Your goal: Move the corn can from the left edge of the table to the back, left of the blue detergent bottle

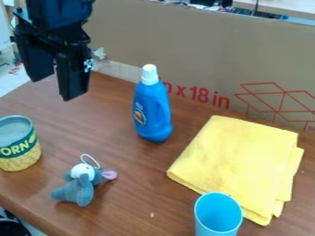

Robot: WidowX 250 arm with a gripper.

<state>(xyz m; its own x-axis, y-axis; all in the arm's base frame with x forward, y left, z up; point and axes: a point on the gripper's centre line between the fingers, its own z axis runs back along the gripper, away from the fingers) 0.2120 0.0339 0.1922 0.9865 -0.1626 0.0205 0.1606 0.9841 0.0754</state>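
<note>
I have the black two-finger tool (51, 89) hanging above the tabletop (120, 133) at the upper left of my view, its fingers parted, with a gap between their tips. Below it, toward my camera and a little left, I see the squat metal can (18, 154), upright; its green band carries large yellow lettering, cut off by the view's edge. The slim blue plastic bottle with a white cap (154, 110) stands to the right of the tool, a small label on its side. Nearer me than the tool lies the small grey plush toy with a pink ear and white loop (80, 186). Farther right I have the folded yellow cloth (240, 156), with the light-blue cup (218, 219) at its near edge. Beyond the tool, brown cardboard (166, 39) bears red print and line-drawn boxes.
</note>
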